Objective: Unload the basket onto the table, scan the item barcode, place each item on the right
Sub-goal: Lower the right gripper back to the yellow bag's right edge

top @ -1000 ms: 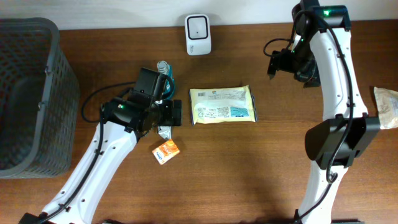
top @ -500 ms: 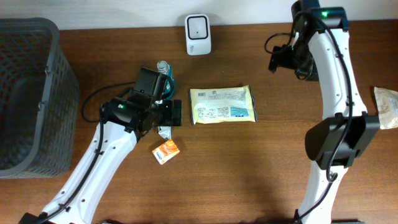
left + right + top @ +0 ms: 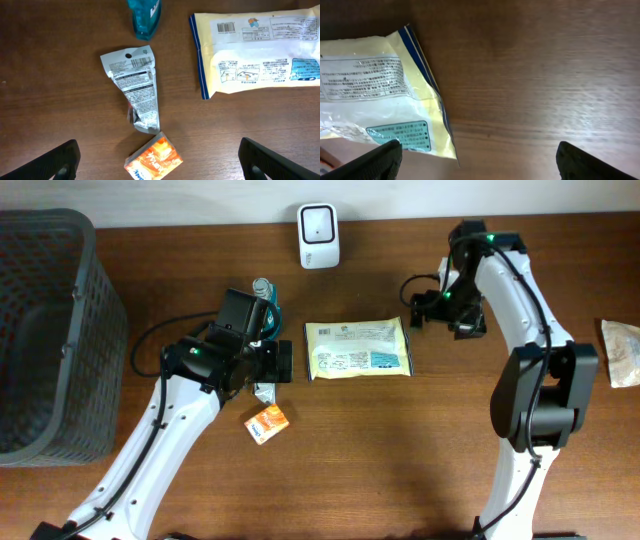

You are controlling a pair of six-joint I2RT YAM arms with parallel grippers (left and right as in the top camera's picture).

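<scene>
Yellow packet (image 3: 358, 348) 1, scanner (image 3: 318, 223) 1, basket (image 3: 100, 350) 1

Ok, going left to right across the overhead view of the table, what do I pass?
From the left: grey mesh basket → orange packet → yellow pack → right gripper → pale bag at the right edge. Left out because they overlap others: teal bottle, silver sachet, scanner.
</scene>
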